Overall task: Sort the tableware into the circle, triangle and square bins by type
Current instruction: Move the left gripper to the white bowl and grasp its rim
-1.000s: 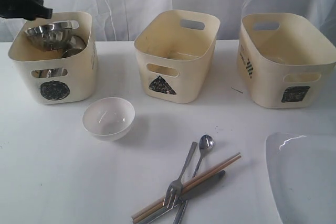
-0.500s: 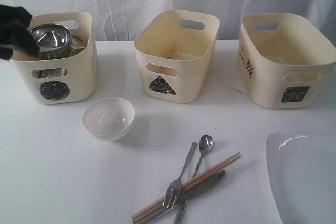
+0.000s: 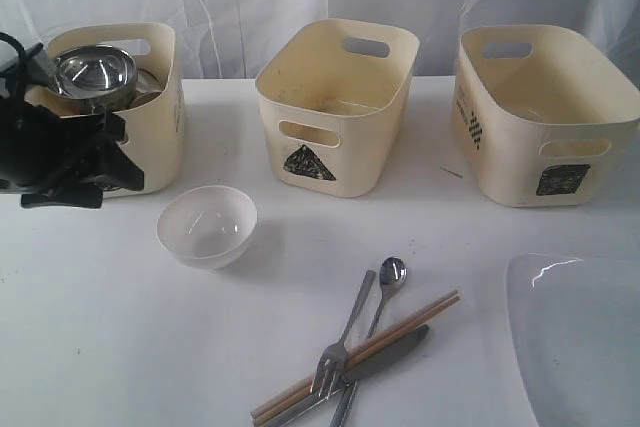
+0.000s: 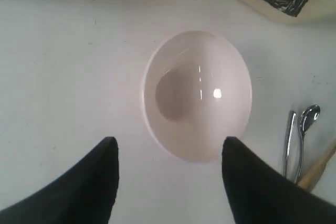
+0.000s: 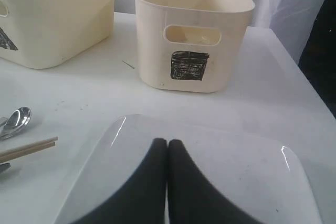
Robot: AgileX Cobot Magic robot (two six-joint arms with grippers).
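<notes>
The small white bowl (image 3: pixel 206 224), standing toward the counter's left edge before the circle bin (image 3: pixel 160 132), is judged next for pickup; the left gripper (image 4: pixel 170 142), spread wide and aimed at it, must be lowered and closed on its rim.

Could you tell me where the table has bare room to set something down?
The table is bare left of the small white bowl, and between the triangle bin and the cutlery pile. It is crowded from that pile to the large plate.
</notes>
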